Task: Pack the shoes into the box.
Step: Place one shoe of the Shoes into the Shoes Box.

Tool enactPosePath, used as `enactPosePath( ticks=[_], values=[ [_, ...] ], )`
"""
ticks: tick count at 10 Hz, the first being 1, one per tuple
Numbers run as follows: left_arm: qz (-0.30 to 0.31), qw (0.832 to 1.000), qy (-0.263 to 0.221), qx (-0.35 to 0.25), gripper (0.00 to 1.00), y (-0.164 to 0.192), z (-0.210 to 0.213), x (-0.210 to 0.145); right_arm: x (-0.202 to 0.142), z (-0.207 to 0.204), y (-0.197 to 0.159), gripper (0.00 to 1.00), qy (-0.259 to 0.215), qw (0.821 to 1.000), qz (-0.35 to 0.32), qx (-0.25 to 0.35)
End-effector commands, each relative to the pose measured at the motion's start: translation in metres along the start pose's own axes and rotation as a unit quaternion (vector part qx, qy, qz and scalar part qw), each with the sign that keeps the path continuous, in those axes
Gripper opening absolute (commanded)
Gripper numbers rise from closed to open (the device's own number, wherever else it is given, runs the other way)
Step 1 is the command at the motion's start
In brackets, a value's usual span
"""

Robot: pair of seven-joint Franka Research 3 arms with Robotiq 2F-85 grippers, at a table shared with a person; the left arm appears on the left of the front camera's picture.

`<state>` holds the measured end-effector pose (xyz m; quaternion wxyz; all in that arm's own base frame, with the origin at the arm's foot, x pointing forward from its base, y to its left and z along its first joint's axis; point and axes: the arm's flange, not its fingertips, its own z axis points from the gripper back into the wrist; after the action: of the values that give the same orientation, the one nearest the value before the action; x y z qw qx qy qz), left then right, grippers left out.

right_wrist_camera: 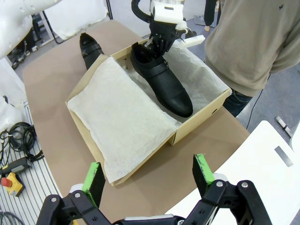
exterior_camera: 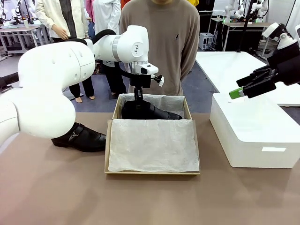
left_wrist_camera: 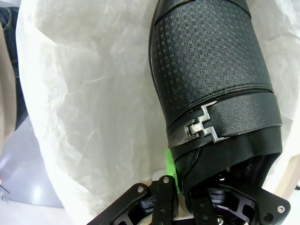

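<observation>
One glossy black shoe (exterior_camera: 151, 111) lies in the far part of the tan box (exterior_camera: 108, 150), on white tissue paper. My left gripper (exterior_camera: 138, 95) reaches down into the box and is shut on this shoe's heel collar. The left wrist view has the shoe (left_wrist_camera: 211, 70) close up with its metal buckle, its collar pinched in my left gripper (left_wrist_camera: 187, 190). The other shoe (exterior_camera: 79, 137) sits on the table left of the box. My right gripper (exterior_camera: 238, 92) hovers open and empty at the right. In the right wrist view its own fingers (right_wrist_camera: 93, 180) frame the box (right_wrist_camera: 201, 117) and both shoes (right_wrist_camera: 161, 79).
A large white block-shaped box (exterior_camera: 253, 136) stands to the right of the shoebox, under my right gripper. A person in a beige sweater (exterior_camera: 164, 42) stands at the far edge behind the box. Brown tabletop (exterior_camera: 150, 201) lies open in front.
</observation>
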<state>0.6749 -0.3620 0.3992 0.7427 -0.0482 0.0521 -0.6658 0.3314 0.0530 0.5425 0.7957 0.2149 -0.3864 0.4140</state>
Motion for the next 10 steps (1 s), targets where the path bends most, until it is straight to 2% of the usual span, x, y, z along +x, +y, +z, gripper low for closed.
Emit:
enactPosePath(
  ticks=[1, 5, 6, 10],
  values=[
    [-0.001, 1.000, -0.003, 0.004, 0.16, 0.011, 0.013, 0.007, 0.001, -0.002, -0.002, 1.00, -0.007, 1.000, 0.007, 0.005],
    [0.000, 1.000, 0.000, 0.003, 0.93, 0.009, 0.018, 0.004, 0.001, -0.002, -0.002, 1.00, -0.007, 1.000, 0.007, 0.005],
    [0.003, 1.000, 0.002, 0.006, 1.00, 0.008, 0.026, 0.003, 0.001, -0.002, -0.002, 1.00, -0.007, 1.000, 0.007, 0.005],
    [0.035, 0.999, 0.016, 0.025, 1.00, -0.008, 0.078, -0.016, 0.001, -0.002, -0.002, 1.00, -0.007, 1.000, 0.007, 0.005]
  ],
)
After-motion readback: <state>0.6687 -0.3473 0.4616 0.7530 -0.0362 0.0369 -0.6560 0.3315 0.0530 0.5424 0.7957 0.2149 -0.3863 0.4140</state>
